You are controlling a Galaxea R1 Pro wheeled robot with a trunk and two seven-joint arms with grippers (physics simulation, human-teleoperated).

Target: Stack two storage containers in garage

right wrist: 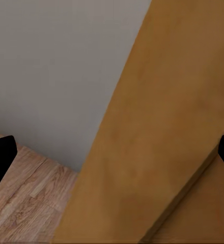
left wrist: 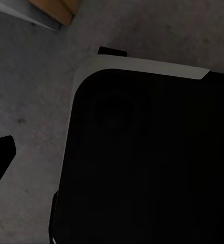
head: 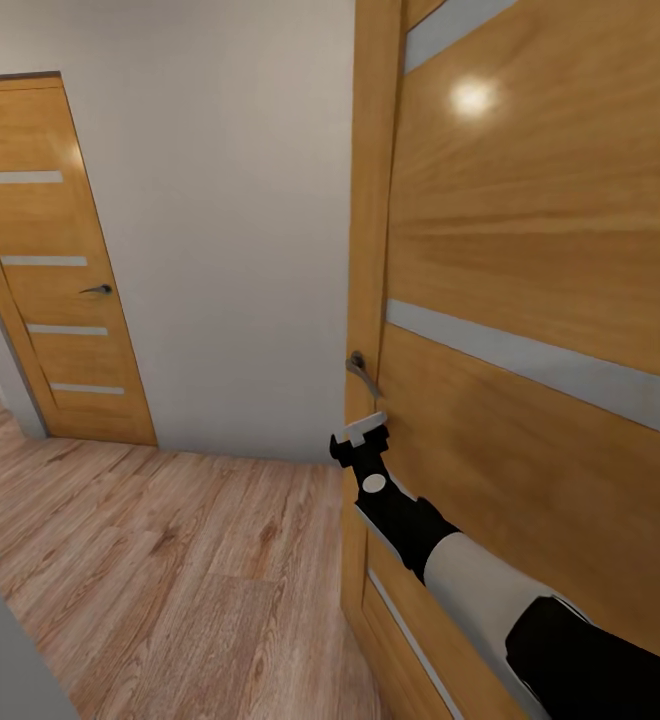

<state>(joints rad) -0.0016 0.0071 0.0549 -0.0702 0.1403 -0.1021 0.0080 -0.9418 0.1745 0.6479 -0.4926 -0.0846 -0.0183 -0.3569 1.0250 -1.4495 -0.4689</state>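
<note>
The two storage containers are out of view. My right gripper (head: 360, 432) reaches forward to the edge of a tall orange wooden door (head: 530, 250), just under its grey lever handle (head: 363, 372). In the right wrist view that gripper (right wrist: 112, 157) is open. Its dark fingertips (right wrist: 0, 157) stand far apart on either side of the door's edge, holding nothing. In the left wrist view one dark finger (left wrist: 0, 155) of the left gripper (left wrist: 112, 157) sits wide to the side above my black, white-rimmed base (left wrist: 142, 152).
A pale wall (head: 220, 200) stands straight ahead. A second orange door (head: 55, 270) with a handle is shut at the far left. Light wood plank floor (head: 170, 560) stretches out to the left of the near door. A grey surface (left wrist: 30, 91) lies beside my base.
</note>
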